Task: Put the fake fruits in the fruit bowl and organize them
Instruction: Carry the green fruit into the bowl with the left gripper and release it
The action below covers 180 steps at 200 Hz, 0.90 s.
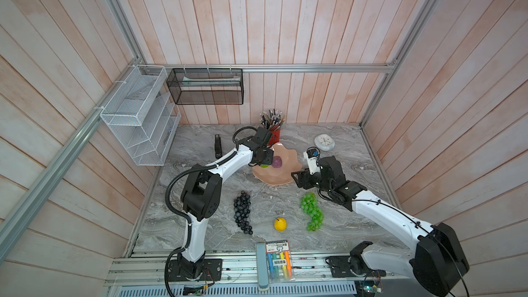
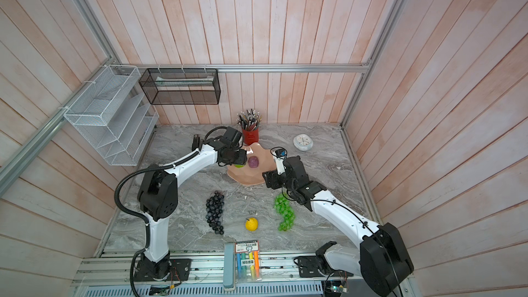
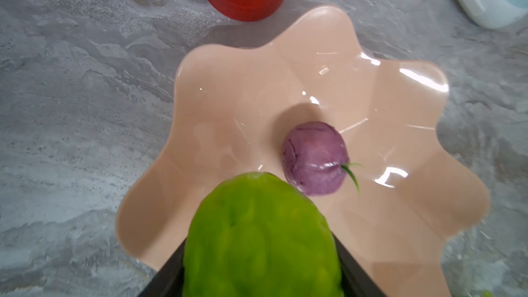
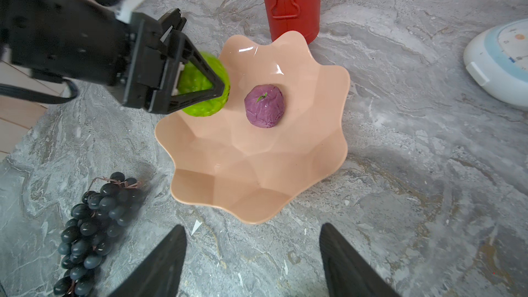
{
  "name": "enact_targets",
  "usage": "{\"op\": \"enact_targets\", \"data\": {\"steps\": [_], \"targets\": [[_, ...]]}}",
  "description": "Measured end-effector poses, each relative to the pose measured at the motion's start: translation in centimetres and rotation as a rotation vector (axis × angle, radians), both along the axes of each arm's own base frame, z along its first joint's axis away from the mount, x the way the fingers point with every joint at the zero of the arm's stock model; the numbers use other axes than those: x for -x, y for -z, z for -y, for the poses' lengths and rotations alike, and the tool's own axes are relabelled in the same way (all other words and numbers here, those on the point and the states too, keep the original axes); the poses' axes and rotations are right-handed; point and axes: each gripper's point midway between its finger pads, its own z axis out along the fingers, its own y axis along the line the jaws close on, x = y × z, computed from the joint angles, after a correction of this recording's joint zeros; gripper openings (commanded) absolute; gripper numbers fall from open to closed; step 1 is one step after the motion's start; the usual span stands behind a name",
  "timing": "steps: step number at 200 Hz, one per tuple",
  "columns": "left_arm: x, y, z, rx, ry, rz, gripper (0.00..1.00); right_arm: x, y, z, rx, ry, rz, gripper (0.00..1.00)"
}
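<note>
The left gripper [image 4: 210, 85] reaches in over the left edge of the fruit bowl [image 4: 257, 212] with its jaws pinching the bumpy lime-green fruit [image 3: 261, 238] from both sides. The fruit sits between the black fingers [image 4: 200, 78] above the wavy rim, and whether it touches the dish cannot be told. Inside the bowl, close to the middle, lies the small purple fruit [image 4: 264, 107], with a bit of green stalk showing; it is near the lime-green one but apart from it. The right gripper [image 4: 253, 230] hangs over the marble table [image 1: 200, 224] just beside the bowl's near right rim, its jaws spread wide and nothing between them. The other three fruits lie on the table in front of the bowl, well apart from it: the dark blue-black grape bunch [image 1: 243, 212] to the left, stretched out lengthways, the bright green grape bunch [image 1: 311, 210] to the right, partly under the right arm, and the small yellow fruit [image 1: 280, 223] between the two bunches, nearer the front edge. Behind the bowl stands a red pot [image 1: 274, 132] full of pencils — just beside the far rim — and a round white clock [image 1: 324, 142] lies further right, apart from the dish.
</note>
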Motion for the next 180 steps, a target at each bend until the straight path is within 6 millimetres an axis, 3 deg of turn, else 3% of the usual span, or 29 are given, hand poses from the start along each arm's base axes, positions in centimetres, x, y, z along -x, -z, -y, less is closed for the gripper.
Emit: {"op": "enact_targets", "data": {"steps": [31, 87, 129, 180], "targets": [[-1.4, 1.8, 0.0, -0.023, -0.016, -0.012, 0.5, -0.1, -0.3, -0.1, -0.006, -0.002, 0.01, 0.74], [-2.8, 3.2, 0.7, -0.028, -0.031, -0.014, 0.52, 0.1, 0.2, 0.1, 0.001, -0.004, 0.007, 0.74], [-2.9, 3.6, 0.8, -0.02, -0.048, -0.021, 0.55, 0.2, 0.3, 0.1, 0.004, -0.006, 0.007, 0.74], [-2.4, 4.3, 1.7, 0.005, -0.049, -0.028, 0.69, 0.3, 0.6, 0.2, 0.007, -0.006, 0.001, 0.75]]}}
